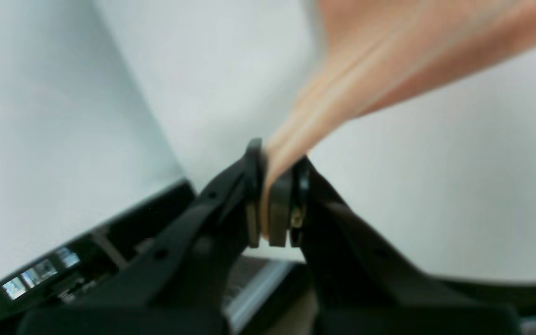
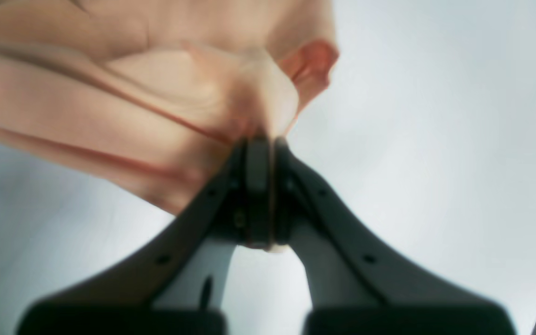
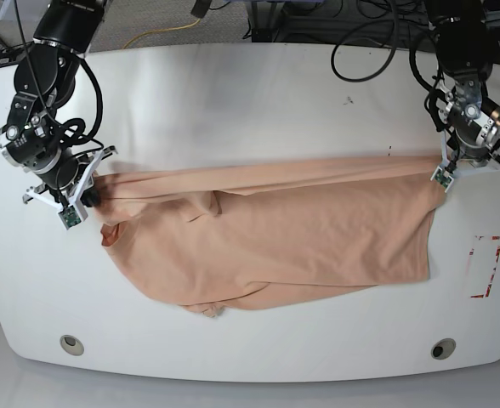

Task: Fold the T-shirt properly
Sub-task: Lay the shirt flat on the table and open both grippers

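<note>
White worktop (image 3: 250, 93), rounded at the corners, cables trailing off its far edge. Across its middle, the peach T-shirt (image 3: 275, 234), stretched taut along its upper edge between both arms, lower body lying slack and creased. Left gripper (image 1: 275, 204) with jaws clamped tight on a bunched strip of cloth. Right gripper (image 2: 261, 186) likewise pinched closed on gathered fabric. Small red-outlined marking (image 3: 485, 266) near one edge.

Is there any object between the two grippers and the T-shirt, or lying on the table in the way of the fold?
Nothing visible does. The left gripper and the right gripper are each already shut on an edge of the T-shirt. The white table around the cloth shows only a small marked rectangle, apart from the shirt.
</note>
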Robot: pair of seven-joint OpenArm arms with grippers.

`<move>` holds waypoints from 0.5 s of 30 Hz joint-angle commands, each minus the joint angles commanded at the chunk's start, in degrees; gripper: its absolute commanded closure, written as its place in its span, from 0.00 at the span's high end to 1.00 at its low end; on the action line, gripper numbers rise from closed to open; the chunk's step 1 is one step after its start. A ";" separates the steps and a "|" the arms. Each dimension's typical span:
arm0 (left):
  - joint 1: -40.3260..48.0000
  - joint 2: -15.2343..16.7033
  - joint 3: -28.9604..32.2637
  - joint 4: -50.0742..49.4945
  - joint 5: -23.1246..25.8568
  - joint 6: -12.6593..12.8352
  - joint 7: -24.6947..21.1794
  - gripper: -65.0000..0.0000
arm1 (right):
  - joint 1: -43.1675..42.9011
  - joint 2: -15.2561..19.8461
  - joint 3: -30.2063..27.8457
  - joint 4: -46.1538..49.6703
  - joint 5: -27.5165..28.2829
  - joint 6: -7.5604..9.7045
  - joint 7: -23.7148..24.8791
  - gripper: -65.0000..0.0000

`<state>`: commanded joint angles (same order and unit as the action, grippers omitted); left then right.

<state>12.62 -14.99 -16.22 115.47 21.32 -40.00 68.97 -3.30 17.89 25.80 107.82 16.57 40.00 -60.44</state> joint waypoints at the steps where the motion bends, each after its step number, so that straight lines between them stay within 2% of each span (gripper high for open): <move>1: 1.05 0.00 -0.44 -0.09 0.00 0.00 0.00 0.01 | -1.41 -0.44 0.26 0.00 0.00 0.00 0.00 0.00; 4: 4.31 1.67 -1.67 -0.09 -0.09 0.00 -0.44 0.01 | -4.04 -2.46 3.08 -0.09 0.00 0.00 0.00 0.00; 7: 8.35 3.96 -5.10 -0.18 0.00 0.00 -3.87 0.01 | -6.24 -4.48 5.89 -0.18 0.00 0.00 0.00 0.00; 10: 10.46 5.98 -8.44 -0.26 0.09 0.00 -8.18 0.01 | -8.35 -5.36 6.42 0.00 0.00 0.00 0.00 0.00; 15: 14.59 6.77 -10.73 -0.26 -0.09 0.00 -9.32 0.01 | -11.69 -6.59 6.42 0.00 0.09 0.00 0.00 0.00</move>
<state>27.21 -8.22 -26.95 115.21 21.23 -40.00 59.65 -14.99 11.30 32.22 107.82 16.66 40.00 -60.44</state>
